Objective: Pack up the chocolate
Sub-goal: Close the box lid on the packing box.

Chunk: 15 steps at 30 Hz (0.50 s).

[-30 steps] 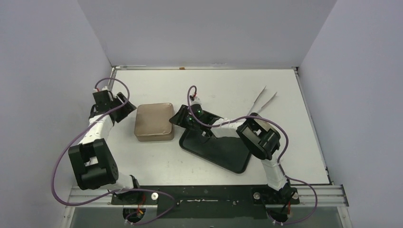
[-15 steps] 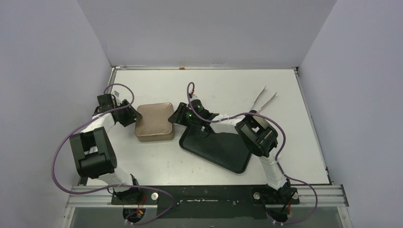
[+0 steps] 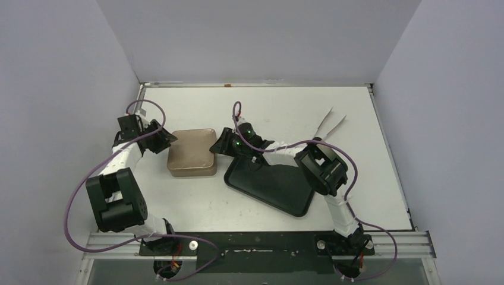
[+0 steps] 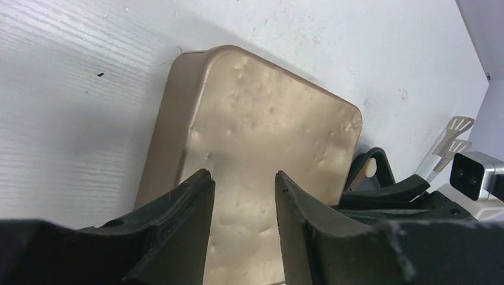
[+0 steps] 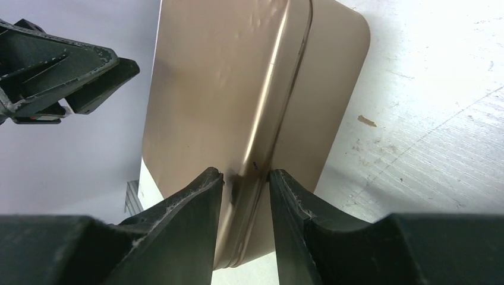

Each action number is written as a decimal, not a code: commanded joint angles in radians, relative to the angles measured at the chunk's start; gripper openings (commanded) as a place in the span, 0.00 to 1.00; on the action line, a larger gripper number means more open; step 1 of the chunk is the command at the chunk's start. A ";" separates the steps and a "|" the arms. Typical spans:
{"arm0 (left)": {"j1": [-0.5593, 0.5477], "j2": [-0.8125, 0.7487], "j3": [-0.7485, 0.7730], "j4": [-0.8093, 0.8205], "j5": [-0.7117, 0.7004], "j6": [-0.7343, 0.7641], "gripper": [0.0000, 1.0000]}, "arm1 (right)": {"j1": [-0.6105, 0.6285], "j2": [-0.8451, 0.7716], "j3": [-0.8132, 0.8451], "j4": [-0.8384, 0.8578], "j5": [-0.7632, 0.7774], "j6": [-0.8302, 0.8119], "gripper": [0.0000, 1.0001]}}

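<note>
None of the chocolate is showing in any view; judging by the task, it is probably sitting inside the closed gold-brown tin (image 3: 191, 153), though that cannot be confirmed. The tin is lying on the table (image 3: 285, 107) left of centre, just beside the black tray (image 3: 279, 190), with a pair of tongs (image 3: 330, 126) lying well apart at the far right. The left gripper (image 4: 242, 175) is hovering over the tin's left edge, its fingers (image 4: 184, 219) standing somewhat apart with only the dimpled lid (image 4: 267, 124) showing between them, so it is holding nothing. The right gripper (image 5: 246, 173) is meeting the tin from the opposite side, its fingers (image 5: 190, 214) straddling the raised seam where lid and wall are joining; whether they are actually pinching it cannot be told. The tin is looking like thin sheet metal: stiff, light, smooth and likely slippery, and already dented, so hard squeezing is risking more dents. The sensible hold is appearing to be the lid's rim at opposite sides, one arm steadying the body while the other is lifting. The chocolate pieces themselves are likely being small, light and hard but easily marked, so they are best taken gently across their sides.
</note>
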State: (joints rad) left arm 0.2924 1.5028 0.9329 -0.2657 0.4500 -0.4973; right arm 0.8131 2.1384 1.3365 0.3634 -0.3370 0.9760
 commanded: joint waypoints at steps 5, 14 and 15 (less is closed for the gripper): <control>-0.001 -0.033 0.025 -0.023 -0.100 0.049 0.47 | -0.020 -0.034 0.036 0.133 -0.065 0.007 0.39; -0.010 -0.008 -0.010 -0.042 -0.172 0.129 0.55 | -0.034 0.025 0.037 0.239 -0.120 0.115 0.40; -0.010 0.002 -0.009 -0.038 -0.144 0.126 0.55 | -0.034 0.029 0.041 0.243 -0.125 0.120 0.40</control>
State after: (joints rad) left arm 0.2886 1.5021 0.9295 -0.3241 0.2714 -0.4019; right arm 0.7849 2.1418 1.3369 0.4789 -0.4225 1.0523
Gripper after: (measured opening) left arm 0.550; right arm 0.403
